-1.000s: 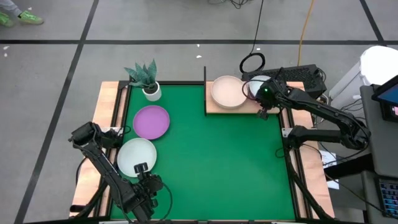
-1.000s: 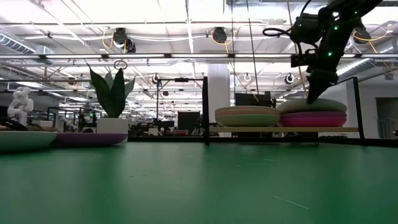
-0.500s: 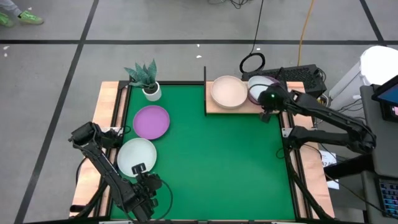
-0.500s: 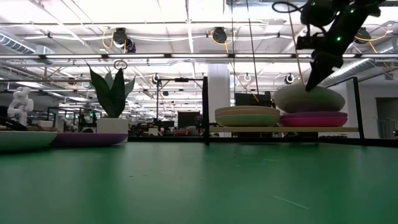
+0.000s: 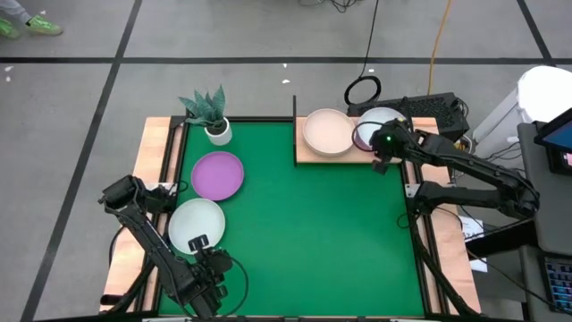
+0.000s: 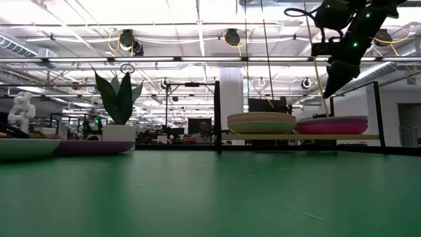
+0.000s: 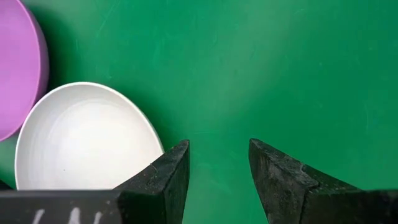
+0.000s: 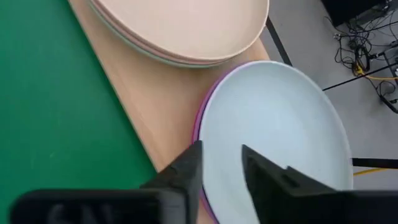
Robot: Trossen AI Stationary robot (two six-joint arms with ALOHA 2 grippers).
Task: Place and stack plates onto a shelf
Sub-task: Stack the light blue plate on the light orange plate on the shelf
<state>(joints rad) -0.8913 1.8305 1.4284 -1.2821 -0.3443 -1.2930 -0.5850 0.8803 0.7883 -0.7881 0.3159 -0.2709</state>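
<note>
My right gripper [image 5: 382, 148] [image 6: 327, 89] hovers open just above the right end of the shelf [image 5: 335, 154], a light-wood board with a black post [image 5: 294, 107]. Below its fingers [image 8: 186, 171] a pale whitish plate [image 8: 280, 130] [image 5: 380, 119] lies flat on a pink and purple stack [image 6: 332, 124]. A salmon plate tops the left stack [image 5: 327, 131] [image 6: 262, 122]. A purple plate [image 5: 217, 175] and a whitish plate [image 5: 196, 224] rest on the green mat. My left gripper [image 5: 204, 243] [image 7: 217, 168] waits open beside the whitish plate [image 7: 81, 143].
A small white pot with a plant [image 5: 214, 125] stands at the mat's far left corner. Wooden strips [image 5: 152, 179] edge the mat. Cables and a dark box [image 5: 429, 107] lie on the floor behind the shelf. The middle of the green mat [image 5: 313, 224] is bare.
The pale plate stood tipped up on the right stack with my right gripper at its rim. It has dropped flat into the stack. My right gripper has let go and risen a little, staying over the shelf's right end.
</note>
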